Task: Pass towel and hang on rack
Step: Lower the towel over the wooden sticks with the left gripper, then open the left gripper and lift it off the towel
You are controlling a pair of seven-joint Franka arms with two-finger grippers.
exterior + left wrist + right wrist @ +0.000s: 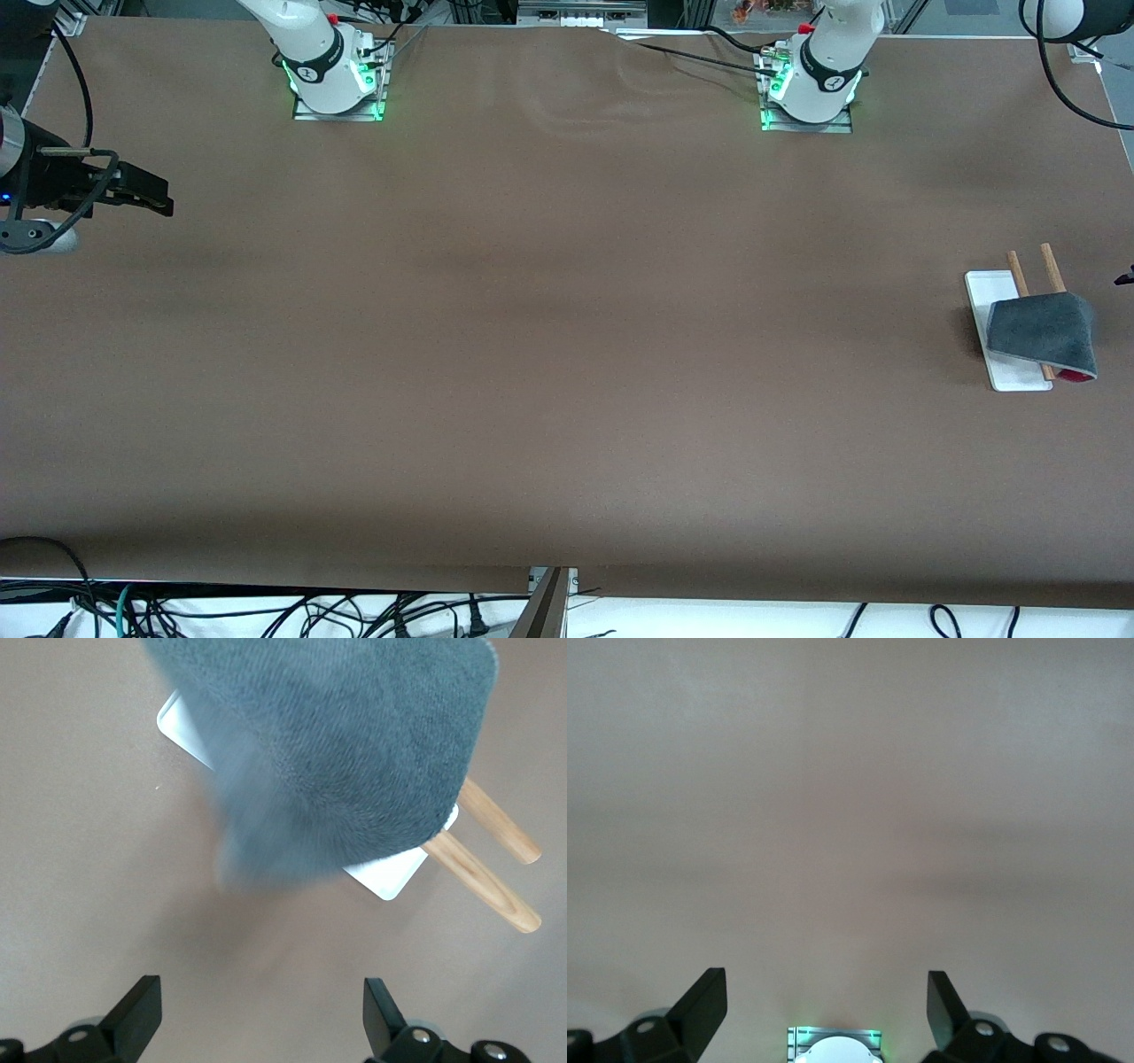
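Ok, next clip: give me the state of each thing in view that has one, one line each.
towel: draped over the rack's two rods, free of both grippers, red reverse showing at one corner.
rack: standing on its white base at the left arm's end of the table, towel on it.
left gripper: open, empty, over the table by the rack.
right gripper: open, empty, waiting over bare table.

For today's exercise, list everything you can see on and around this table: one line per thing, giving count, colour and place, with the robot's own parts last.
towel: one, dark grey with a red underside showing, draped over the rack's rods at the left arm's end of the table.
rack: one, white flat base with two light-brown wooden rods, under the towel.
table: one, brown cover.
cables: several, dark, below the table edge nearest the front camera.
left gripper: one, black, open, above the table beside the rack.
right gripper: one, black, open, waiting over bare table at the right arm's end.
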